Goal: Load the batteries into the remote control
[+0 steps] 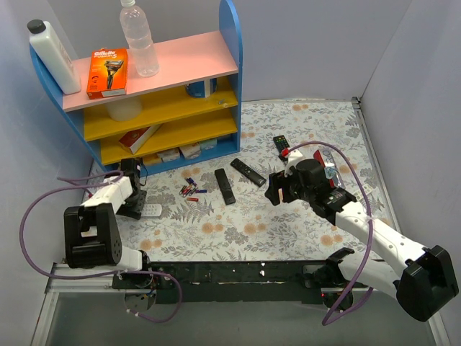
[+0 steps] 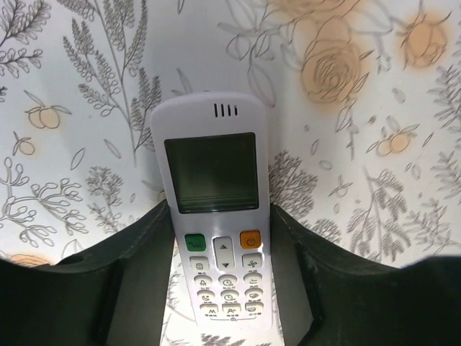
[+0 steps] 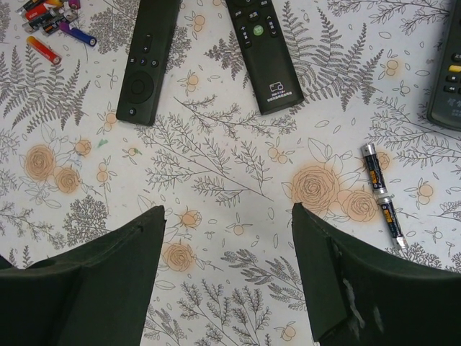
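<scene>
— What's the left gripper (image 2: 222, 210) got?

— The white remote (image 2: 215, 180). Both fingers (image 2: 137, 281) are clamped against its long sides, down at the button half. It lies face up, its length in line with the gripper and the screen end pointing straight ahead.

— And the right gripper (image 3: 227, 210)?

— Jaws wide apart, nothing between them, hanging over the flowered cloth (image 3: 230, 144).

— Where are the batteries?

— Only the right wrist camera shows them: one slim battery (image 3: 373, 167) and a second battery (image 3: 390, 222), end to end on the cloth just ahead of the right finger. Their line runs forward, leaning slightly. From overhead the arm hides them.

— Anything else there?

— Farther ahead lie a black remote (image 3: 148, 58) and another dark remote (image 3: 261, 50), with loose coloured cells (image 3: 50, 18) ahead-left. The overhead view alone shows the shelf (image 1: 229, 43) beyond the left gripper.
</scene>
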Available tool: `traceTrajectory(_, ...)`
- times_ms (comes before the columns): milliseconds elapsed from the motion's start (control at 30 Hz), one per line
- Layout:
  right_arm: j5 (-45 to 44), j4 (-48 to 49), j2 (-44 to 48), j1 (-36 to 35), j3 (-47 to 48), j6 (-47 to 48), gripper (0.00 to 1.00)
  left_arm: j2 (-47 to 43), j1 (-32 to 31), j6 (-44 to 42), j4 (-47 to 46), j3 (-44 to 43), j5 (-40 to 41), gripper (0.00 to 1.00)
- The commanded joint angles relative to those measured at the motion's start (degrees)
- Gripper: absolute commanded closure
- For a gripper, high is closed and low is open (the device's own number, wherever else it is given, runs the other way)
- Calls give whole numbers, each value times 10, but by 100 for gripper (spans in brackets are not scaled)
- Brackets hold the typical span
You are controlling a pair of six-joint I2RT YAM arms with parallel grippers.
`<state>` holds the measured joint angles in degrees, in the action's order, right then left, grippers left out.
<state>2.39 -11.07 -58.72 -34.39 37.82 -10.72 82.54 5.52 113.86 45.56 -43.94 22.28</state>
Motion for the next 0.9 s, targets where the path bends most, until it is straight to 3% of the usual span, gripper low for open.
traceTrajectory(0, 15, 7, 14, -2, -2, -4, 22, -74, 3, 71, 8, 38, -47, 70)
traceTrajectory(200, 38, 15, 14, -2, -11, -14, 23, -166, -8, 14, -17, 58, -97, 85)
traceTrajectory(333, 73, 23, 11, -2, -11, -23, 24, -212, -35, -8, -36, 68, -136, 100)
traceTrajectory(600, 141, 47, -12, -3, 18, -55, 25, -393, -82, -87, -209, 107, -254, 100)
traceTrajectory(867, 282, 140, -53, -4, 68, -178, 23, -433, -115, -93, -453, 158, -407, 100)
